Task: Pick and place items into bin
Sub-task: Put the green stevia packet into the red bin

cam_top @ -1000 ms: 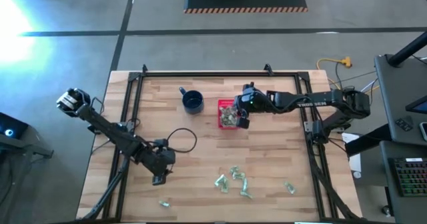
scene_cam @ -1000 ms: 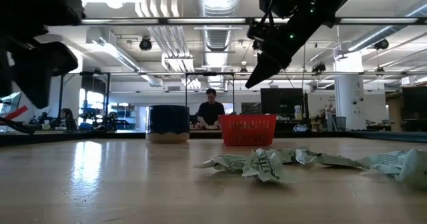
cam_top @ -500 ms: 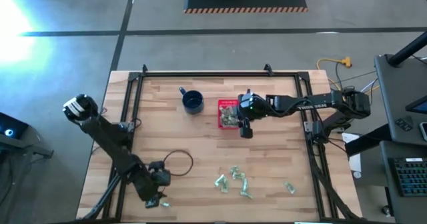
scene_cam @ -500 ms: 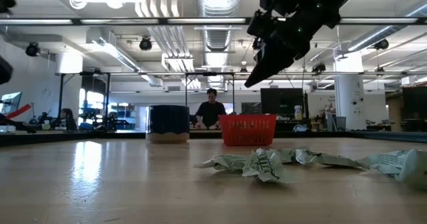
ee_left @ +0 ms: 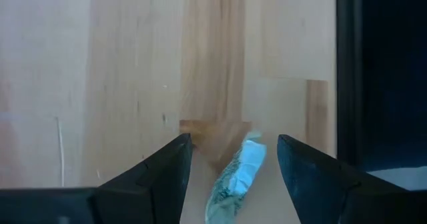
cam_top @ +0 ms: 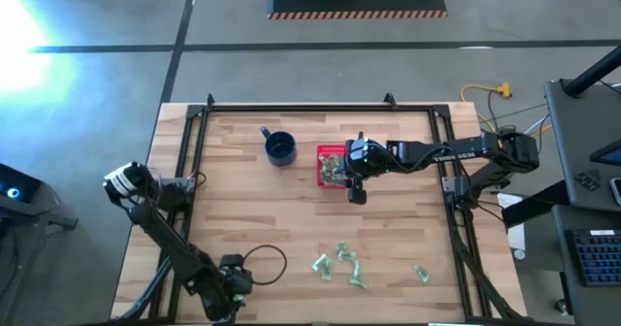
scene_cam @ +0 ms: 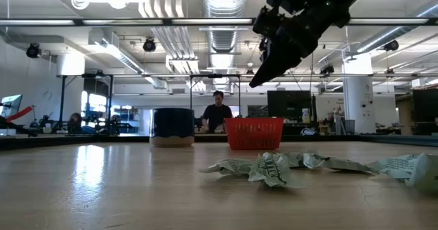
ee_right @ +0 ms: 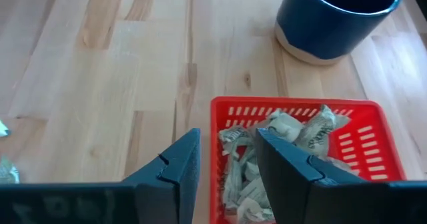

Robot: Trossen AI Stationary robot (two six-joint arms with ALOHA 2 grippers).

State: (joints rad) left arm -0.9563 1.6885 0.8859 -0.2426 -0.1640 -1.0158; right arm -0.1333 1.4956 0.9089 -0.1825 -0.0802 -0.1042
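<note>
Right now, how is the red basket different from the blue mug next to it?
The red basket is rectangular with slotted sides; the blue mug is round with solid walls. The basket holds crumpled wrappers; the mug shows nothing inside from above. The right pincer hangs open by the basket, not the mug. Both stand upright on the wooden table.

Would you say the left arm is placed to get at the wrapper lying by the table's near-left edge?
Probably yes. The left tool is open with the wrapper lying between its fingers on bare wood, and nothing blocks it, though the table's dark edge is close.

Both pincers (ee_left: 230,159) (ee_right: 227,159) open, empty.
</note>
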